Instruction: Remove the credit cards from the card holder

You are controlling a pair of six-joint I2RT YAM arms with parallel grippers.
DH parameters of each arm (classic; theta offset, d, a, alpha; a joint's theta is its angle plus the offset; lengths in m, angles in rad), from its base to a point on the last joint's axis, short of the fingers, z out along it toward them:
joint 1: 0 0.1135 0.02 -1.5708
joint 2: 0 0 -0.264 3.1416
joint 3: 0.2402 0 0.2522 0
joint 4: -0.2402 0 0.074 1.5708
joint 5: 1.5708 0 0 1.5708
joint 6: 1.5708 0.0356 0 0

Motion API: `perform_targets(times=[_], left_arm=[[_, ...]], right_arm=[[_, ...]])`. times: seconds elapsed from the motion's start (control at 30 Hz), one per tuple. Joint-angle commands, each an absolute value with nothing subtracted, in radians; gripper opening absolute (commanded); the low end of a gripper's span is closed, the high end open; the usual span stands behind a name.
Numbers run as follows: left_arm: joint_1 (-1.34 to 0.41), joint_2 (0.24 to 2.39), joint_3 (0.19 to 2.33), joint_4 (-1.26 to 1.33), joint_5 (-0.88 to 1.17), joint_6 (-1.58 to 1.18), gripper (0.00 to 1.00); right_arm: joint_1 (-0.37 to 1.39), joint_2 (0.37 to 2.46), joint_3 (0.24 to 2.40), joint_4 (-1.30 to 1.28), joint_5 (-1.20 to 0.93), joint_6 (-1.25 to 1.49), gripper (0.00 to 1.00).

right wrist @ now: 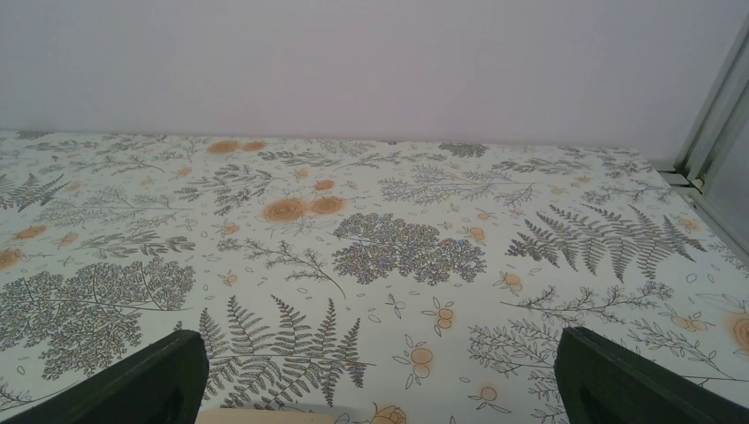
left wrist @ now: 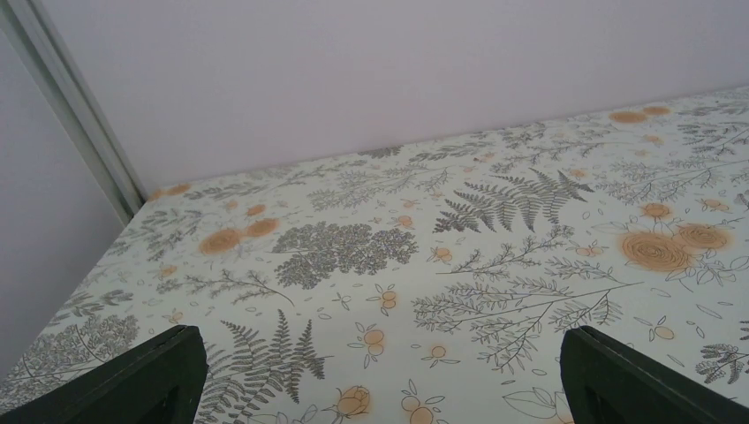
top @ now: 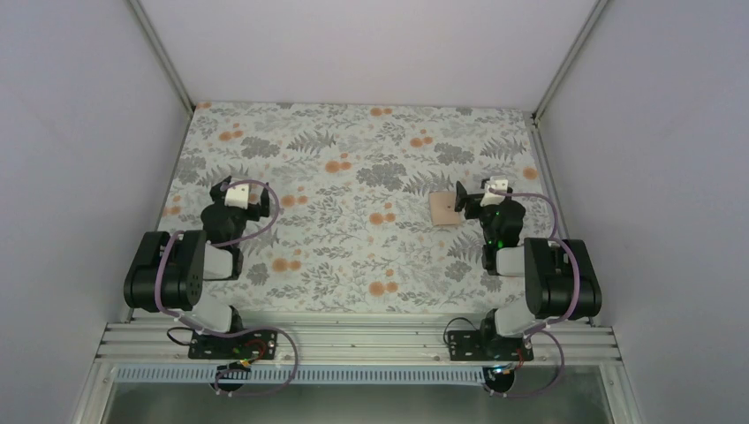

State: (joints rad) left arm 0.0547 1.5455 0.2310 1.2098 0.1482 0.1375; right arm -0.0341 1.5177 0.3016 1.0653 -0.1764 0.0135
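Pale lilac walls (top: 353, 44) are set on three sides of the bench (top: 353, 265), which is covered by a cloth printed with grey ferns and orange flowers. Aluminium rails (top: 353, 340) are fitted along its near edge, at the bottom of the overhead frame.

The card holder (top: 444, 210) is found right of centre in the overhead frame. It is laid flat on the cloth with its tan outside shown. In the right wrist view only a thin tan strip of it is seen, at the bottom edge left of centre.

The right claw (top: 468, 198) is positioned at the right edge of the card holder; it is held above the cloth, not touching the holder. Its fingers (right wrist: 132, 384) are spread wide apart in the lower corners of the wrist view, and nothing is gripped.

The left claw (top: 250, 201) is located at middle left of the overhead frame, well apart from the card holder. Its fingers (left wrist: 124, 384) are likewise spread wide, with patterned cloth between them.
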Motion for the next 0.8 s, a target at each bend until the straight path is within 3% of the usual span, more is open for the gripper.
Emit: perform_targets(times=[0.0,0.5,0.77], left_arm=[[0.056,1.551,0.244,1.241,0.152,0.122,1.00],[0.055,1.552,0.243,1.241,0.152,0.123,1.00],[0.057,1.502,0.291,1.142,0.136,0.109,1.00]], right_arm=[[-0.041,1.521,0.324,1.089,-0.175,-0.007,0.99],[-0.044,1.514,0.331,1.071,-0.179,-0.001,0.99],[-0.085,1.255,0.590,0.587,-0.168,0.133,0.99]])
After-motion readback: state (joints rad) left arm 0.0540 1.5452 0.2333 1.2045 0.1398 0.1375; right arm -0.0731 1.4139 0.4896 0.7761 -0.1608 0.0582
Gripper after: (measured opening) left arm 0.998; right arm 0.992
